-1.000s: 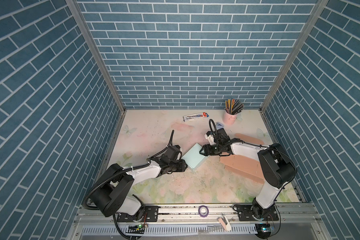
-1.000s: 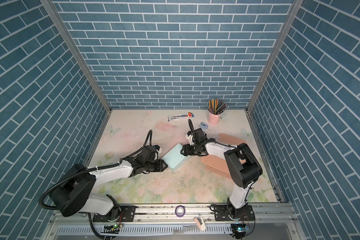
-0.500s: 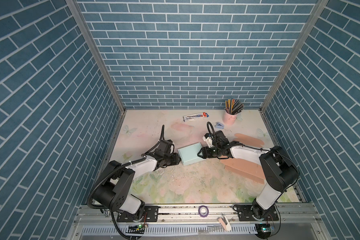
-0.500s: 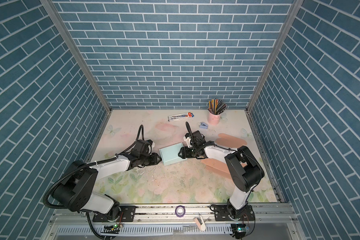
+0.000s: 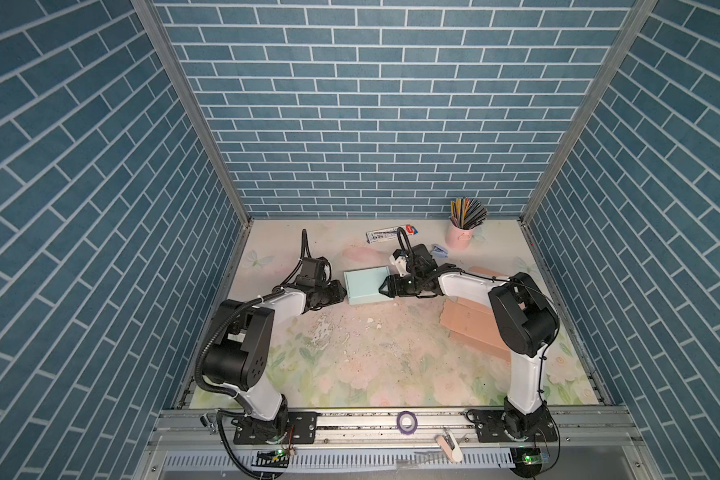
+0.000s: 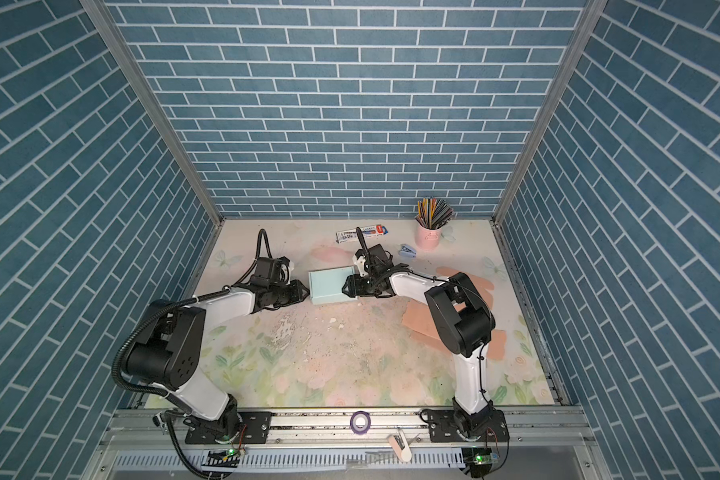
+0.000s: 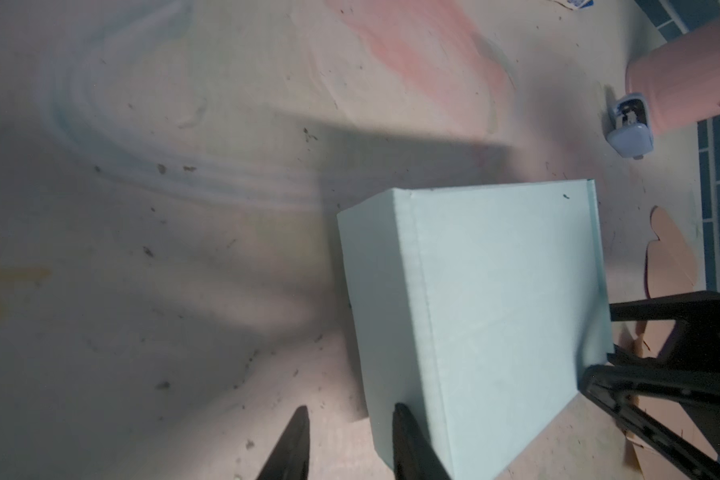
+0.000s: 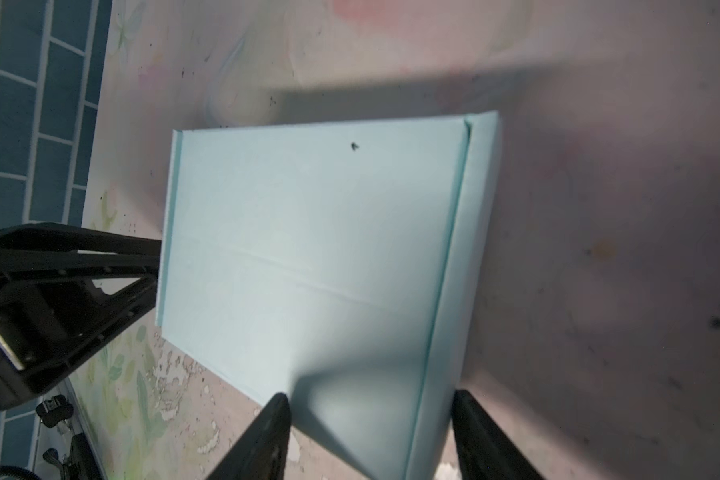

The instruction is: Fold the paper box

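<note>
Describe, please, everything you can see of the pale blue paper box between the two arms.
The pale blue paper box is a shallow rectangular carton of matte card, apparently folded shut, with creased edges, a faint line across its top and a small dark speck. It lies flat on the floral mat, mid-table. The left pincer is against a side wall; the right pincer straddles one corner, grip unclear.

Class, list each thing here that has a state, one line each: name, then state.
paper box, folded shut, lying flat.
left gripper, open, one finger against the box's side.
right gripper, jaws apart astride the box's corner; grip unclear.
pink cup, upright, holding coloured sticks.
peach cardboard, unfolded, lying flat.
</note>
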`<control>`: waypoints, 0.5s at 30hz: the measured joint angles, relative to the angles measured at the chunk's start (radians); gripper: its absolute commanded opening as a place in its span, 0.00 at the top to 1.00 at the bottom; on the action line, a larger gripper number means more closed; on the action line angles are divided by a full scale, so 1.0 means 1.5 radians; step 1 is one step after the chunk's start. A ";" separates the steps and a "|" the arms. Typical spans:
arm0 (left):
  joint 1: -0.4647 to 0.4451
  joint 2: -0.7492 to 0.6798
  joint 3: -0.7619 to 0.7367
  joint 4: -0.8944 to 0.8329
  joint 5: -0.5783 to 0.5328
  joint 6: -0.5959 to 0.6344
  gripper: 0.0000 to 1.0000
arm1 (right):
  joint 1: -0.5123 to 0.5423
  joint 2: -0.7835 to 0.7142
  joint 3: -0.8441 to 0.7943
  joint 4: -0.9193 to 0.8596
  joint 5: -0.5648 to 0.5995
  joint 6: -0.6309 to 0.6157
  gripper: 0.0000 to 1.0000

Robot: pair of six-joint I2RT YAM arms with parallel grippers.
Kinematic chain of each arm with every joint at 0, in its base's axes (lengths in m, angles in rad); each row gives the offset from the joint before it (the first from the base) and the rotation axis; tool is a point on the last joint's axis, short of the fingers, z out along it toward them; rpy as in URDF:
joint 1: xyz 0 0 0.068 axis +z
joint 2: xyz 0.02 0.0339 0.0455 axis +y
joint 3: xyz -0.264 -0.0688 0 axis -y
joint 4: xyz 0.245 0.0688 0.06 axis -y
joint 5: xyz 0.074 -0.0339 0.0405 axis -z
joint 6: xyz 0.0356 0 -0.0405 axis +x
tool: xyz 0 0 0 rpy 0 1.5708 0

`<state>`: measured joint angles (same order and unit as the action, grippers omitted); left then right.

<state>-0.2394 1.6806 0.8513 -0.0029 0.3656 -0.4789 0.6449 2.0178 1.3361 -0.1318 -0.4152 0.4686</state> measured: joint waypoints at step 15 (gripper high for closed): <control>0.083 0.145 0.117 0.035 0.022 0.015 0.66 | 0.002 0.127 0.189 -0.037 -0.012 -0.002 0.39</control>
<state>-0.1143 1.8980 1.0275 0.0490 0.3992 -0.4564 0.6479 2.2086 1.6203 -0.1875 -0.4328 0.4664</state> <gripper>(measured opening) 0.337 0.617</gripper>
